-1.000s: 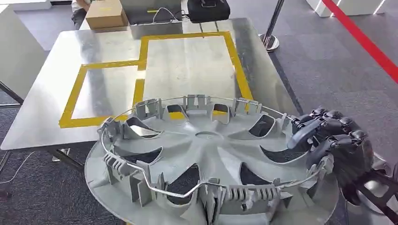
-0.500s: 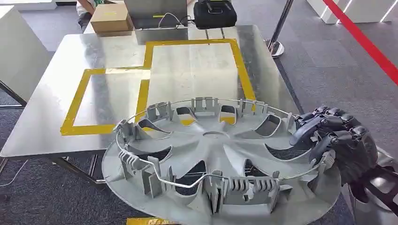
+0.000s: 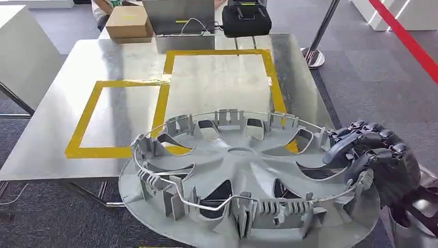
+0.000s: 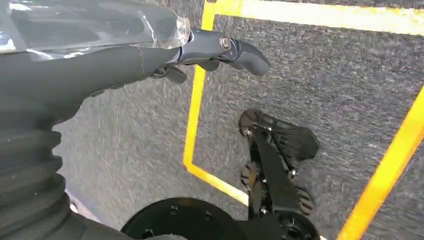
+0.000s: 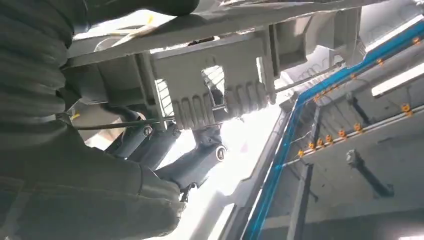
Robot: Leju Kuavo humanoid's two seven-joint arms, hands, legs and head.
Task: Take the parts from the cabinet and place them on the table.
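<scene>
the wheel cover (image 3: 243,181), a grey part lying inner side up, fills the lower centre of the head view, carried in front of the table (image 3: 62,129) and not yet on it. judged from this, the fetch is done and the set-down remains, likely in the yellow taped outline (image 3: 129,116) at mid frame. at the left wrist, the left hand (image 4: 100,60) holds nothing, fingers (image 4: 235,47) straight. at lower right, the right hand (image 3: 379,160) has its fingers (image 3: 356,139) curled over the cover's rim, clamping it.

Bright, even light falls from above, and the metal desk (image 3: 62,93) shows broad pale glare across its middle. The right wrist view is blown out white at its centre, with dark foreground parts. The left wrist view is slightly motion-blurred.
</scene>
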